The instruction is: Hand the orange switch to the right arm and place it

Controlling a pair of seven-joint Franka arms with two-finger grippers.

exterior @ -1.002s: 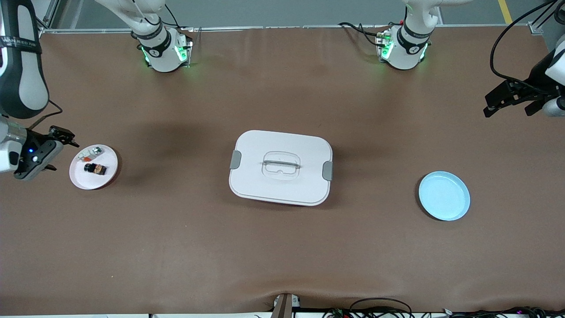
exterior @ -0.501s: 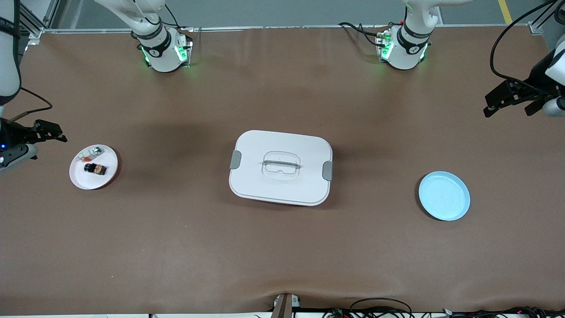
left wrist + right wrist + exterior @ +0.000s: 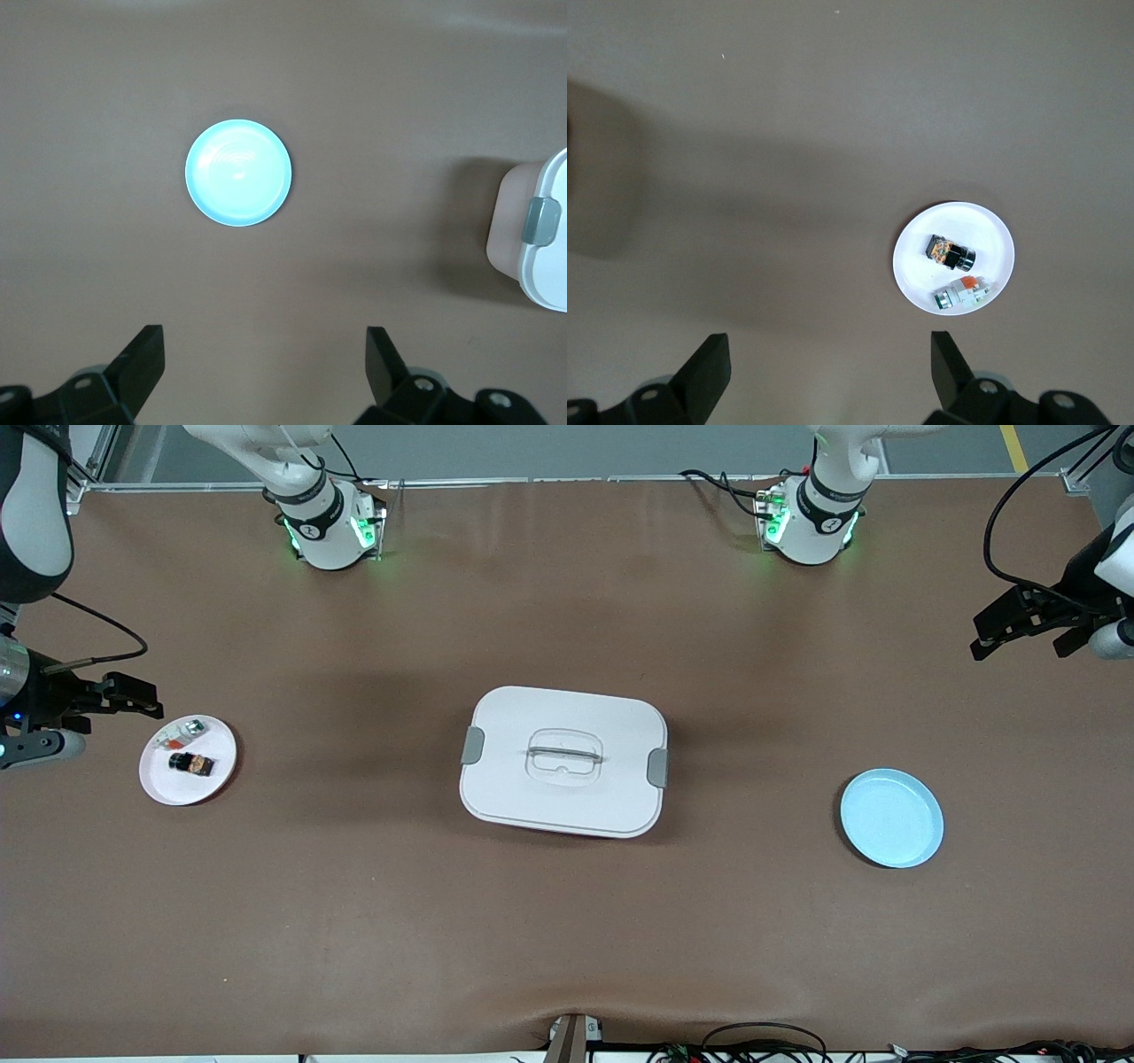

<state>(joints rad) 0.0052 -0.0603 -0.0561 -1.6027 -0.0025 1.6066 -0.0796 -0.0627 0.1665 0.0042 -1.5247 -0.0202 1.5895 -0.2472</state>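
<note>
Orange switch, lying on its side on the white plate.
You'll find the orange switch, a tiny black block with a glowing orange middle, on the white plate, just beside a whitish-clear piece, apart from it and nearer the front camera.

the table wore a matt brown cloth-like cover, faintly wrinkled. the white box and blue plate looked like smooth plastic, the plate slightly glossy.
</note>
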